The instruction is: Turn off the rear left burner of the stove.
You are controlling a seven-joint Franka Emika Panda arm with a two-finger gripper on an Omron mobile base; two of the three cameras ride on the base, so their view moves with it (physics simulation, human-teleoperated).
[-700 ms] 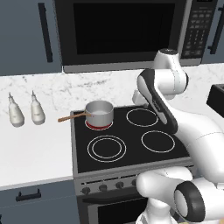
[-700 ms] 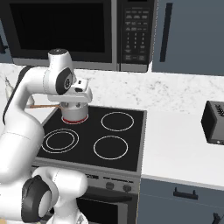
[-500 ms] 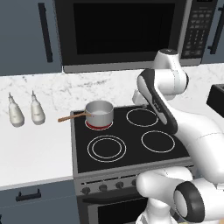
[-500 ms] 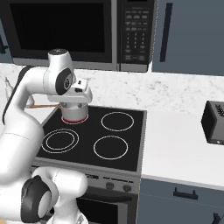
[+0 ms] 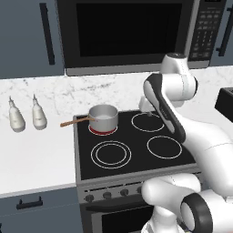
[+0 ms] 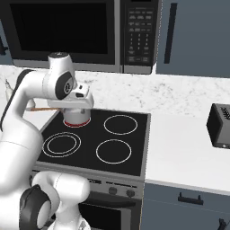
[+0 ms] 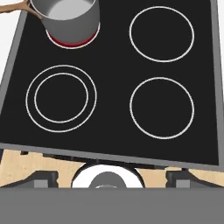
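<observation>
The stove (image 5: pixel 132 152) (image 6: pixel 90 134) (image 7: pixel 113 100) is a black glass top with four ring-marked burners. Its rear left burner (image 5: pixel 102 131) (image 6: pixel 75 123) (image 7: pixel 72 43) glows red under a small steel saucepan (image 5: pixel 103 117) (image 7: pixel 70 15) with a wooden handle. A row of dark knobs (image 5: pixel 107 195) (image 6: pixel 119 191) runs along the grey front panel. My gripper (image 7: pixel 111 177) hangs high over the stove's front half, looking down, open, its fingertips (image 7: pixel 41 177) far apart with nothing between them. In the right base view the hand (image 6: pixel 76 101) covers only the saucepan's top.
A black-windowed microwave (image 5: pixel 127 32) (image 6: pixel 67 31) hangs above the stove. Two pale bottles (image 5: pixel 17 119) (image 5: pixel 38 116) stand on the white counter to the left. A black toaster (image 6: pixel 220 126) (image 5: pixel 225 102) sits on the counter to the right.
</observation>
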